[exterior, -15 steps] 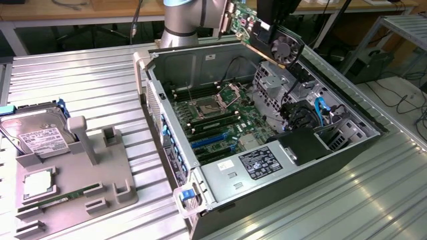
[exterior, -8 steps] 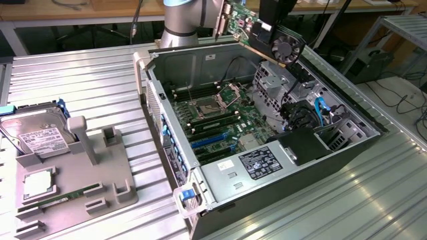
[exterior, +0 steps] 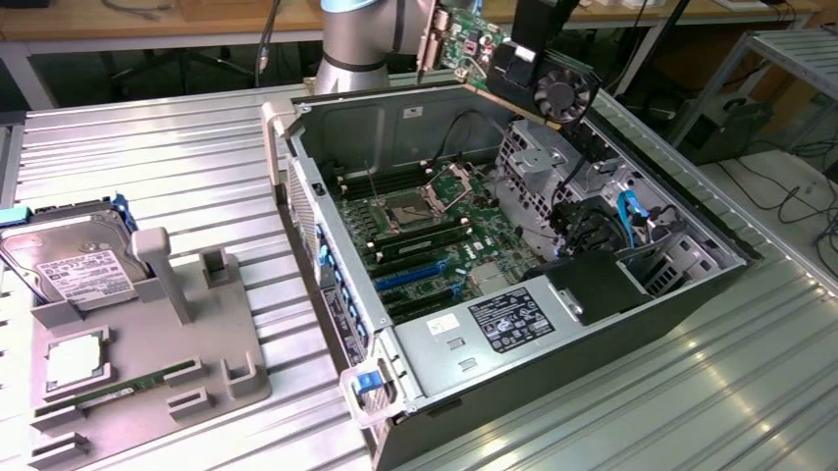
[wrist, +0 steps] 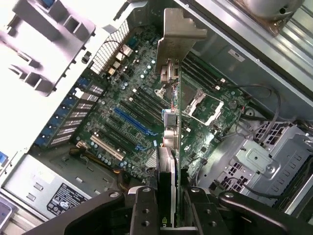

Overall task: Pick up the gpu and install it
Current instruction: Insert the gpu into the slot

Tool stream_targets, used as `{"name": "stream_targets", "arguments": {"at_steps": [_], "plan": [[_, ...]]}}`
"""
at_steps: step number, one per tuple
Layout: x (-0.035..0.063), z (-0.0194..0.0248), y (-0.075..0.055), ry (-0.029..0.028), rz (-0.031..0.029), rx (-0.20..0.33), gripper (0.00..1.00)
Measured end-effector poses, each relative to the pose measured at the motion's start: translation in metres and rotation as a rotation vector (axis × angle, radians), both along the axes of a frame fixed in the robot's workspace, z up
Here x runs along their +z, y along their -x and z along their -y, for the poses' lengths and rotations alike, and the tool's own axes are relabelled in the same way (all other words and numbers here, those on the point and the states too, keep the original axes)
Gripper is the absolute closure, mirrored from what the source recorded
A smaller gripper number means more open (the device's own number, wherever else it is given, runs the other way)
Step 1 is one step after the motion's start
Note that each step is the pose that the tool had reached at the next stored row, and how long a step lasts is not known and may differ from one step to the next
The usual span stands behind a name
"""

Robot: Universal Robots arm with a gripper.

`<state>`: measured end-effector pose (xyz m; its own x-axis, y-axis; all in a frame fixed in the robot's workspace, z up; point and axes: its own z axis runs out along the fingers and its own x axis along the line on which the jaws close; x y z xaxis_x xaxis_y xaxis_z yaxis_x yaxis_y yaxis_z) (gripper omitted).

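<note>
Thin green-and-black gpu point(exterior: 480, 46) with silver end bracket is held above the open black metal computer case point(exterior: 681, 294).
It is clamped edge-on by the black gripper point(wrist: 167, 203), over the green motherboard point(exterior: 439, 235).

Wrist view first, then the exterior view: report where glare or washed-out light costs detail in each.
Wrist view: the grey parts tray is washed out almost to white, while the motherboard beneath the gripped gpu is evenly lit and readable. Exterior view: bright streaks of glare run across the metal table at the exterior view's lower right.
</note>
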<state>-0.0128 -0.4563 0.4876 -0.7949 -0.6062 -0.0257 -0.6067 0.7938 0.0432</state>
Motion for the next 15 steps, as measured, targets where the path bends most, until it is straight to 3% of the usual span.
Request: {"name": "stream_targets", "arguments": {"at_steps": [15], "plan": [[0.0,0.0,0.0,0.0,0.0,0.173,0.73]]}}
